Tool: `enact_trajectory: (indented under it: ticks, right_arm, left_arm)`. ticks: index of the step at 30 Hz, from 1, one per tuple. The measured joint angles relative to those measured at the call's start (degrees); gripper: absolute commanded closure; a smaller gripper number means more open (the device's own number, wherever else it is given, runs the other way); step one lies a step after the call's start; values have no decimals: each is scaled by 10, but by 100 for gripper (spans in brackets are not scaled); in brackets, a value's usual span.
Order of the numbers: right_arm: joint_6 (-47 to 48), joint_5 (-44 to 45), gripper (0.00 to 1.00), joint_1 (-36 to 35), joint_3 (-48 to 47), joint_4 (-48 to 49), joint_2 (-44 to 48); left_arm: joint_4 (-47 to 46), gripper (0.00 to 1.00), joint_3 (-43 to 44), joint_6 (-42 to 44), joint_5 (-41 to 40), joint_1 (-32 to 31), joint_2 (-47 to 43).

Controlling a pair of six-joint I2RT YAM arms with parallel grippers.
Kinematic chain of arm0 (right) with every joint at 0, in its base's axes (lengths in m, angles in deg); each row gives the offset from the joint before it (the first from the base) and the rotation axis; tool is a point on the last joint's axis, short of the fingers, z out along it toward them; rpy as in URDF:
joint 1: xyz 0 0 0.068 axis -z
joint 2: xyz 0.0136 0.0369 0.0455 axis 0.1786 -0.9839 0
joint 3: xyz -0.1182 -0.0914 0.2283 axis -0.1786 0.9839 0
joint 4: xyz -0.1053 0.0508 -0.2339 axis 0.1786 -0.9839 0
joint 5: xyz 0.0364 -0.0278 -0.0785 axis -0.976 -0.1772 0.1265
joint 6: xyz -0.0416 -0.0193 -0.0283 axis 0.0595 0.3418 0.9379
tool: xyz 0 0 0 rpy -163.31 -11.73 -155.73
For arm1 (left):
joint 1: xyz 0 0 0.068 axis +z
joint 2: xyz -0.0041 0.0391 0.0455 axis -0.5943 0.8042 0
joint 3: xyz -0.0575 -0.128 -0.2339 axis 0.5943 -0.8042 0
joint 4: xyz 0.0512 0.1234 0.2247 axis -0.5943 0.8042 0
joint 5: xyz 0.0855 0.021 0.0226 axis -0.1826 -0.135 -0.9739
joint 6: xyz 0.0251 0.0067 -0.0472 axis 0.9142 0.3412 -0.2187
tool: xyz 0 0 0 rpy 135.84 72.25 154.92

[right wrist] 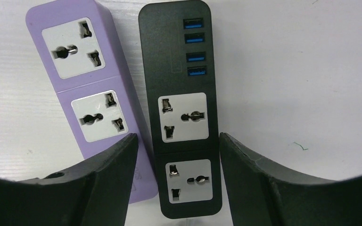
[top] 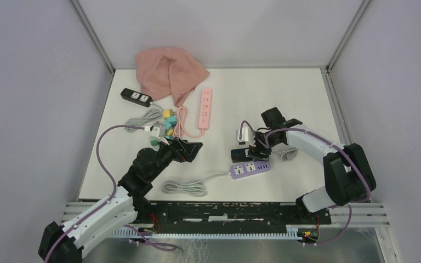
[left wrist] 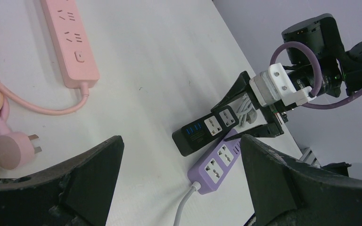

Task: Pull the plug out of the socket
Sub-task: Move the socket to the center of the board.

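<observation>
A black power strip [right wrist: 184,108] lies on the white table next to a purple power strip [right wrist: 85,94]. All sockets of both strips show empty holes in the right wrist view. My right gripper [right wrist: 176,136] is open just above the black strip's [top: 243,152] cable end, one finger on each side, not touching it. A grey cord bundle [top: 288,153] lies to the right of that strip; the plug itself is not clearly visible. My left gripper [left wrist: 181,139] is wide open and empty, left of both strips [left wrist: 207,132], raised off the table [top: 189,149].
A pink power strip [top: 205,107] with its cord and pink plug [left wrist: 9,149] lies mid-table. At the back left are a pink cloth [top: 170,71], a small black strip [top: 136,97] and coloured blocks [top: 167,123]. The purple strip's grey cable [top: 185,188] coils near the front edge.
</observation>
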Motion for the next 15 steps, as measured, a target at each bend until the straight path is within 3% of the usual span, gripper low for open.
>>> enact_trajectory:
  ticks: [15]
  right_arm:
    - [-37, 33, 39, -10, -24, 11, -54]
  left_arm:
    - [15, 1, 19, 0, 13, 0, 31]
